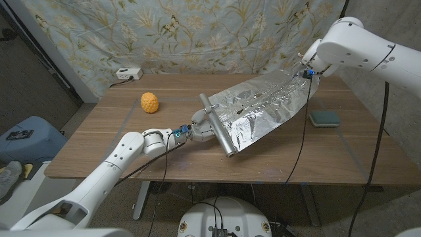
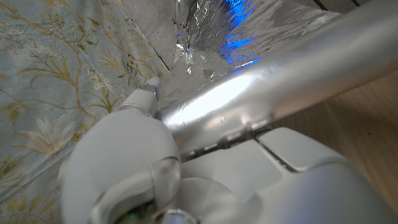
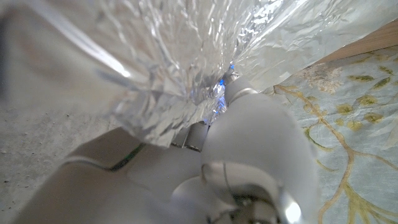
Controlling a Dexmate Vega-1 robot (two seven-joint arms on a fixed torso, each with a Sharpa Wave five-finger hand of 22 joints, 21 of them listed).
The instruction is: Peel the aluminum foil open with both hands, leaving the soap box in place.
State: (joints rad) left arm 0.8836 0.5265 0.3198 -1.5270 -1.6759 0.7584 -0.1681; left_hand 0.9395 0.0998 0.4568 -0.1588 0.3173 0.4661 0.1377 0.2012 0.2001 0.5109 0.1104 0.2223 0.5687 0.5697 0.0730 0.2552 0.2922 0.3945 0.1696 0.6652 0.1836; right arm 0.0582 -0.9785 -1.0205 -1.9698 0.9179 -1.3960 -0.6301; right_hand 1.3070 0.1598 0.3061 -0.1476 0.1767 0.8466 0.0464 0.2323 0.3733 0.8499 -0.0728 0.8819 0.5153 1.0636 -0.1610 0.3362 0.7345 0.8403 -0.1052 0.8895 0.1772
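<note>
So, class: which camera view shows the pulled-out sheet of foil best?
The head view: the whole foil sheet shows, stretched from the roll in the left hand to the right hand. The left wrist view shows mostly the roll; the right wrist view, just crinkled foil close up.

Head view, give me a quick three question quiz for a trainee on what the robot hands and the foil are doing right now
1. True or false: the left robot hand grips the foil roll.
2. Which end of the foil sheet does the right robot hand hold? A) the far end, away from the roll B) the end at the roll C) neither
3. Fill in: the teal soap box lies on the table, to the robot's ____ of the sheet.

Key:
1. True. The left wrist view shows the fingers closed around the roll.
2. A. The sheet spans from roll to that hand.
3. Right, apart from the foil; the orange pineapple-like toy sits on the opposite side.
</note>
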